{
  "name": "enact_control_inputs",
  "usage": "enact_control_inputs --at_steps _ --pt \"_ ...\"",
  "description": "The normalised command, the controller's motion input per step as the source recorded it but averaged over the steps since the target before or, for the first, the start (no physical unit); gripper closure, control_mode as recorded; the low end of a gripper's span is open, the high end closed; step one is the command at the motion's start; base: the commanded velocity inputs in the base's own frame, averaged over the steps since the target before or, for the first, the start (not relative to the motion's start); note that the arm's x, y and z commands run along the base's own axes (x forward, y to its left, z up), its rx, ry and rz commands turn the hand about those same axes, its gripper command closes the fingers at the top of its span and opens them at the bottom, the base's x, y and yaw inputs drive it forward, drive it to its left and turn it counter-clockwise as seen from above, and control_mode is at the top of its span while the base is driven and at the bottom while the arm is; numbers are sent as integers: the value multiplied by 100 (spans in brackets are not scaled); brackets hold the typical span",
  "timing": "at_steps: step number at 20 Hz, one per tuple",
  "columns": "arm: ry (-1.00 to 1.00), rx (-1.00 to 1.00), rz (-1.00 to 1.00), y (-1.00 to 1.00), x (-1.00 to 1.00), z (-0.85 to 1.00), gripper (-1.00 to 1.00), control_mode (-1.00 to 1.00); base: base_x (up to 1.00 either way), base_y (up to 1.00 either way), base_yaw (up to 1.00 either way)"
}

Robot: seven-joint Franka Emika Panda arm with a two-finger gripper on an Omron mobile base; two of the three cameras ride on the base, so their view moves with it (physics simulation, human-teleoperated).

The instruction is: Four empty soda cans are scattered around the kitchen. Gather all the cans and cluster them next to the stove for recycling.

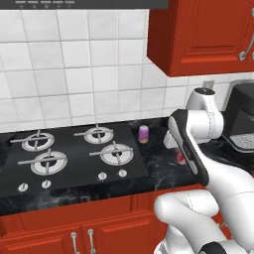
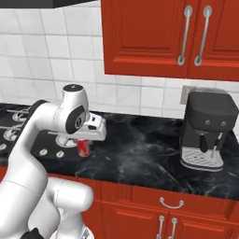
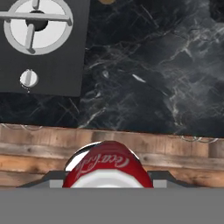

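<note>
1. The gripper is closed around a red can, held upright well above the front edge of the black counter, beside the right edge of the stove.
2. From the hand camera the red can sits between the finger tips, its label facing up at the lens; the stove corner with 1 burner and 1 knob lies to the upper left.
3. A pink-purple can already stands on the counter just beside the back right corner of the stove, so that marks the cluster spot.
4. The step in hand looks like setting the red can down next to the stove. To do it well, bring it in over the counter, then lower it straight, keeping it upright, until its base meets the counter.
5. Aim for bare counter near the pink-purple can, off the cooktop and away from the counter's front edge.
6. Let go only once it rests flat, then lift straight up so the fingers do not tip it.
</note>
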Motion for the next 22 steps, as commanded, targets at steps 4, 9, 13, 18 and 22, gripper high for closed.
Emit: enact_control_inputs --at_steps 4,9,13,18,22 --pt "0 0 0 0 0 0 100 100 33 20 -23" --pt "0 0 0 0 0 0 100 100 31 42 -17" --pt "0 0 0 0 0 0 100 100 33 23 -2" --pt "0 0 0 0 0 0 100 100 42 8 0" --pt "0 0 0 0 0 0 100 100 47 10 1"
